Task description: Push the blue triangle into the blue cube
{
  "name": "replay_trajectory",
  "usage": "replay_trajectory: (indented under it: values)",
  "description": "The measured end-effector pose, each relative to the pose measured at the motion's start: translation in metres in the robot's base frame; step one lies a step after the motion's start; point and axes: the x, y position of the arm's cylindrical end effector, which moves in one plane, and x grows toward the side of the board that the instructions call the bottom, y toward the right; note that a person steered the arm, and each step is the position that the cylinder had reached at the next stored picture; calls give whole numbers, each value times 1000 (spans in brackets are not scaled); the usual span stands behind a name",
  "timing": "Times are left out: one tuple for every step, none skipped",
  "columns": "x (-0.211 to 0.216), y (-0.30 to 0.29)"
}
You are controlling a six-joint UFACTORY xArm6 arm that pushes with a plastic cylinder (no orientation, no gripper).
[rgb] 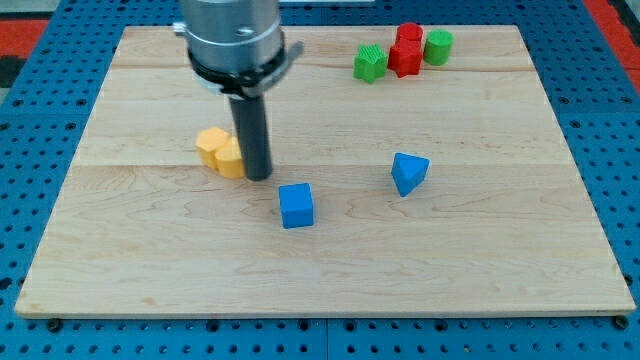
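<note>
The blue triangle [409, 172] lies right of centre on the worktop [480, 260], well apart from the blue cube [296, 205], which sits to its left and slightly nearer. No gripper is fitted, so no spread or pinch can be reported; the arm ends in a rod. My tip [258, 176] is placed just beside two yellow blocks [221, 152], left of the cube and slightly farther back. For a clean push, the tip is best routed around the cube to the triangle's right side, then driven left and slightly nearer, along the line joining both blocks. An off-centre contact is likely to spin the triangle aside. The red blocks [406, 48] and green blocks [370, 63] at the far right are not involved.
</note>
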Motion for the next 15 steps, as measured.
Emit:
replay_trajectory:
  values:
    - [-34, -48]
    - [-67, -10]
    - [-91, 69]
    - [-74, 152]
    - [-62, 222]
    - [-2, 226]
    - [34, 207]
    - [25, 176]
    - [-12, 192]
    - [-22, 187]
    - [-23, 186]
    - [-25, 172]
    - [-25, 136]
    - [-43, 97]
    - [-88, 97]
